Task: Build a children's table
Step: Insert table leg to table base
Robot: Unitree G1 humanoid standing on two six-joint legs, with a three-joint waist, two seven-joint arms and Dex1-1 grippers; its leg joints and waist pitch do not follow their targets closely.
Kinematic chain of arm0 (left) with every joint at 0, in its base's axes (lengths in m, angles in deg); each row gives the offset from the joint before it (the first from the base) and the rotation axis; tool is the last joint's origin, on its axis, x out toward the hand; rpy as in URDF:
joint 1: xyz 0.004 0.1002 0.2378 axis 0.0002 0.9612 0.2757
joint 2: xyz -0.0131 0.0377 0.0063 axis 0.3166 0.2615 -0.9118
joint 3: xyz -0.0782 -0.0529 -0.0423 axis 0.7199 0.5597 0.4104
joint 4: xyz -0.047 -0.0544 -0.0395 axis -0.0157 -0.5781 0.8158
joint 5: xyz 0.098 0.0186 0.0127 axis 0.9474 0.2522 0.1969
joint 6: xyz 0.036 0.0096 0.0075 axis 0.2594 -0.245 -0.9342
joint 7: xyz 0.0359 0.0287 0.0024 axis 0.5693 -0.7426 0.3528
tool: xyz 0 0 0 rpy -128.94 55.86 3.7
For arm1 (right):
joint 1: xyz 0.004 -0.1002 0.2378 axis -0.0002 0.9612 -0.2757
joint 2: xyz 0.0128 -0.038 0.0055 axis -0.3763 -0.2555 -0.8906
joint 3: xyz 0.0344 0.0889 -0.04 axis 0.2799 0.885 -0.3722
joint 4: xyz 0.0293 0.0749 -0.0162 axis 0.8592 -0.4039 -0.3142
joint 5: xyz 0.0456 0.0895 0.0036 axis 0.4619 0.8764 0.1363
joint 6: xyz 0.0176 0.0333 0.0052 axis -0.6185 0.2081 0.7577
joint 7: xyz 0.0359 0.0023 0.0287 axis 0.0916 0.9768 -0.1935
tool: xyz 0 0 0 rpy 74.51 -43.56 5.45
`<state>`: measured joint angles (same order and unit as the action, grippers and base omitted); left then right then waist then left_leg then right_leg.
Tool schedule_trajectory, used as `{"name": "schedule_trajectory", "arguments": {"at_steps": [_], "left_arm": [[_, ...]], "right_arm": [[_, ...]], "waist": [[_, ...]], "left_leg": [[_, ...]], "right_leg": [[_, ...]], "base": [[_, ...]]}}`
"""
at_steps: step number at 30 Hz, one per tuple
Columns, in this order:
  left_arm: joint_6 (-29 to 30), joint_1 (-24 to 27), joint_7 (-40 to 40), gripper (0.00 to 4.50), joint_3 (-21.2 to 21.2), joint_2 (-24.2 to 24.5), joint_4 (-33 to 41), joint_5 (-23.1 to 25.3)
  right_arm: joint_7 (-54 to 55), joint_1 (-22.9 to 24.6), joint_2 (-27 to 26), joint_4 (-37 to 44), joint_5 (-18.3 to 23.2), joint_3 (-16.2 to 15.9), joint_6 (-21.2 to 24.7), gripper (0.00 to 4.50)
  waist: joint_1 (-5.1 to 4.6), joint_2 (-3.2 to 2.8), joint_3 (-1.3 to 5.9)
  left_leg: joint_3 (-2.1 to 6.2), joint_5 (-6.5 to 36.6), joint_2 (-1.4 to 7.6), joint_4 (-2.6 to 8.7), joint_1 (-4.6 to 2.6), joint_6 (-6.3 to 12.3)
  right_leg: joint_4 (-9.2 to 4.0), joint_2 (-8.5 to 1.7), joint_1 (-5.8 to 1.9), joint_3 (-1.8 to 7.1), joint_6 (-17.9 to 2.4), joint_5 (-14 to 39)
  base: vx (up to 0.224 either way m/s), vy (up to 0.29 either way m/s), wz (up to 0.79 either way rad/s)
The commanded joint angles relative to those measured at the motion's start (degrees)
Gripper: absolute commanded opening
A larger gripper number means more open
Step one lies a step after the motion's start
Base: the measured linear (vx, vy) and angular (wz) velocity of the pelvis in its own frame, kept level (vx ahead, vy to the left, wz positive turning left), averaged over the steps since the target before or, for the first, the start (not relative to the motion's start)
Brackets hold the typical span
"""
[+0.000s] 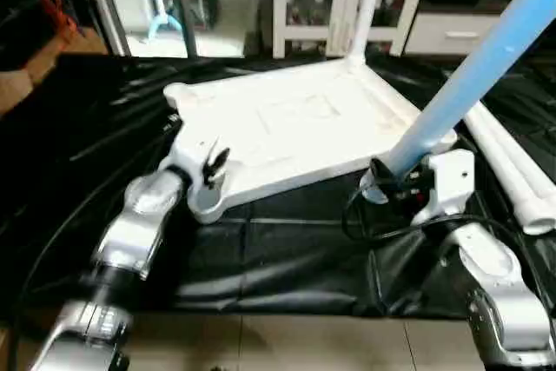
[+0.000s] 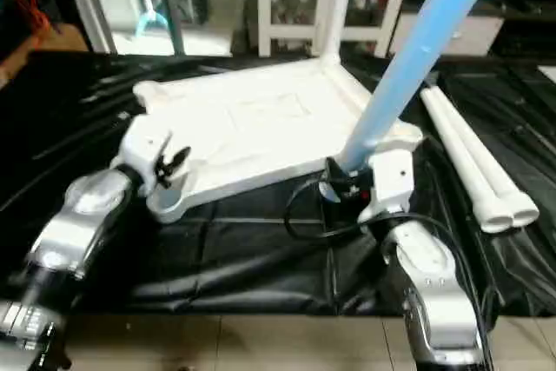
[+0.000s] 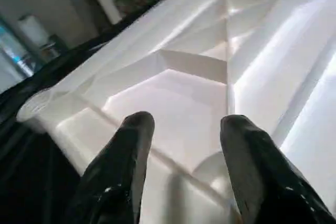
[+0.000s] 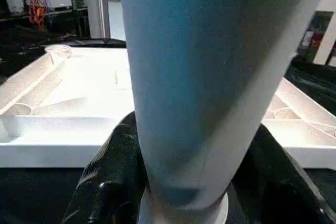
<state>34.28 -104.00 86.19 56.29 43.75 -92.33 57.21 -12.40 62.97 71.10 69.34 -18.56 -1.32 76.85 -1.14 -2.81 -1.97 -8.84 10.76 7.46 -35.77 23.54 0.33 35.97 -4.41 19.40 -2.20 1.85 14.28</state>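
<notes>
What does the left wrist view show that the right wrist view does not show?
Left wrist view: the left gripper, open, over the ribs near a corner socket. Right wrist view: the right gripper shut on a leg, which is tilted, its foot in front of the near edge. Both views share the white tabletop, underside up, and the black sheet.

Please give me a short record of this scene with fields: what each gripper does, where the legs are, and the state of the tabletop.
tabletop: upside down on the black sheet
fitted leg: upright in the far corner
held leg: tilted, foot in front of the near edge
spare legs: two, lying right of the tabletop
right gripper: shut on the held leg
left gripper: open, over the near left corner
</notes>
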Motion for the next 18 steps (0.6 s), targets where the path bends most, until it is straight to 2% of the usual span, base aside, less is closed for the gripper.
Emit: {"name": "schedule_trajectory", "arguments": {"at_steps": [1, 2, 4, 5, 6, 8, 9, 11, 12, 14, 15, 17, 18], "left_arm": [[-3.28, -4.13, 0.99, 2.39, -4.58, 2.19, -8.23, 5.87], [-4.60, -5.13, 0.97, 2.39, -6.57, 3.18, -10.27, 8.30], [-5.47, -6.08, 1.23, 2.39, -8.11, 4.03, -12.15, 10.06], [-6.01, -6.99, 1.63, 2.39, -9.00, 4.93, -13.48, 11.22], [-7.07, -8.65, 1.87, 2.39, -9.91, 5.99, -16.08, 12.46], [-7.51, -9.18, 1.99, 2.39, -10.17, 6.48, -16.81, 12.90], [-8.48, -10.23, 2.27, 2.39, -10.42, 7.52, -18.12, 13.65], [-8.97, -10.71, 2.35, 2.39, -10.52, 7.98, -18.64, 13.96], [-10.31, -11.82, 2.72, 2.39, -10.32, 9.42, -18.95, 14.14], [-11.15, -12.32, 2.81, 2.39, -10.23, 10.01, -19.32, 14.24], [-11.37, -12.45, 2.97, 2.39, -10.21, 10.22, -19.36, 14.28], [-11.88, -12.84, 3.20, 2.39, -10.25, 10.47, -19.84, 14.31], [-13.28, -13.18, 4.74, 2.39, -11.20, 10.73, -21.04, 14.91]], "right_arm": [[0.38, -0.65, -0.08, 0.33, -0.18, 0.31, -0.09, 1.84], [0.45, -0.58, -0.08, 0.54, -0.17, 0.38, -0.07, 1.84], [0.48, -0.52, -0.08, 0.76, -0.15, 0.50, -0.03, 1.84], [0.52, -0.39, -0.06, 0.93, -0.13, 0.68, -0.04, 1.84], [0.52, -0.22, -0.06, 0.98, -0.17, 0.85, -0.14, 1.84], [0.50, -0.11, -0.06, 0.82, -0.26, 0.82, -0.22, 1.84], [0.44, 0.08, 0.28, 0.03, -1.09, 0.33, -0.50, 1.84], [0.44, 0.05, 0.39, -0.47, -1.49, 0.08, -0.73, 1.84], [0.35, -1.12, 0.33, -3.87, -2.37, -0.46, -2.13, 1.84], [0.31, -1.99, 0.29, -5.90, -2.85, -0.77, -2.93, 1.84], [0.28, -2.52, 0.38, -6.91, -3.19, -0.98, -3.20, 1.84], [0.15, -3.51, 0.42, -8.55, -3.53, -1.22, -3.62, 1.84], [-0.03, -5.69, 0.46, -11.81, -4.38, -1.80, -4.51, 1.84]], "waist": [[0.18, -0.69, 3.77], [0.14, -0.34, 3.93], [0.15, -0.39, 4.26], [0.36, -1.24, 4.34], [0.27, -1.15, 4.31], [0.37, -1.02, 4.34], [0.59, -1.36, 4.29], [0.68, -1.18, 4.21], [0.85, -1.20, 4.20], [1.09, -1.51, 4.24], [1.16, -1.13, 4.22], [1.51, -1.02, 4.26], [1.62, -0.87, 4.31]], "left_leg": [[2.50, 8.48, 4.76, 4.94, -2.02, 1.48], [2.40, 7.74, 4.76, 4.71, -2.06, 2.30], [2.48, 3.35, 4.95, 4.30, -1.75, 4.01], [2.49, 1.37, 4.97, 4.03, -1.91, 5.15], [2.44, 0.89, 5.01, 3.89, -1.92, 5.89], [2.32, 0.44, 5.11, 3.86, -1.96, 6.52], [2.29, 0.24, 5.12, 3.76, -2.01, 6.91], [2.20, 0.69, 5.25, 3.81, -1.97, 7.38], [2.15, 0.69, 5.29, 3.78, -2.01, 7.48], [2.11, 0.33, 5.37, 3.70, -2.12, 7.41], [2.07, -0.40, 5.32, 3.66, -1.95, 7.64], [1.93, -1.69, 5.37, 3.50, -1.99, 8.36], [1.93, -2.68, 5.21, 3.38, -1.81, 8.86]], "right_leg": [[-3.27, -4.59, -1.01, 1.98, -12.51, -13.54], [-3.29, -4.48, -1.02, 2.03, -12.38, -14.29], [-2.64, -4.68, -1.29, 1.87, -12.95, -19.34], [-2.37, -4.59, -0.96, 1.65, -13.39, -20.98], [-2.35, -4.55, -0.89, 1.60, -13.84, -21.50], [-2.27, -4.65, -0.96, 1.57, -14.77, -21.96], [-2.15, -4.81, -0.92, 1.53, -15.49, -21.93], [-2.20, -4.86, -0.99, 1.54, -16.00, -20.75], [-2.18, -4.85, -0.85, 1.50, -16.33, -19.88], [-2.06, -4.83, -0.77, 1.44, -16.87, -19.37], [-1.89, -4.81, -0.84, 1.41, -17.23, -19.53], [-1.82, -4.87, -0.76, 1.45, -17.19, -19.86], [-1.64, -4.88, -0.74, 1.39, -17.29, -19.95]], "base": [[0.000, 0.000, 0.00], [0.000, 0.000, 0.00], [0.000, 0.000, 0.00], [0.000, 0.000, 0.00], [0.000, 0.000, 0.00], [0.000, 0.000, 0.00], [0.000, 0.000, 0.00], [0.000, 0.000, 0.00], [0.000, 0.000, 0.00], [0.000, 0.000, 0.00], [0.000, 0.000, 0.00], [0.000, 0.000, 0.00], [0.000, 0.000, 0.00]]}}
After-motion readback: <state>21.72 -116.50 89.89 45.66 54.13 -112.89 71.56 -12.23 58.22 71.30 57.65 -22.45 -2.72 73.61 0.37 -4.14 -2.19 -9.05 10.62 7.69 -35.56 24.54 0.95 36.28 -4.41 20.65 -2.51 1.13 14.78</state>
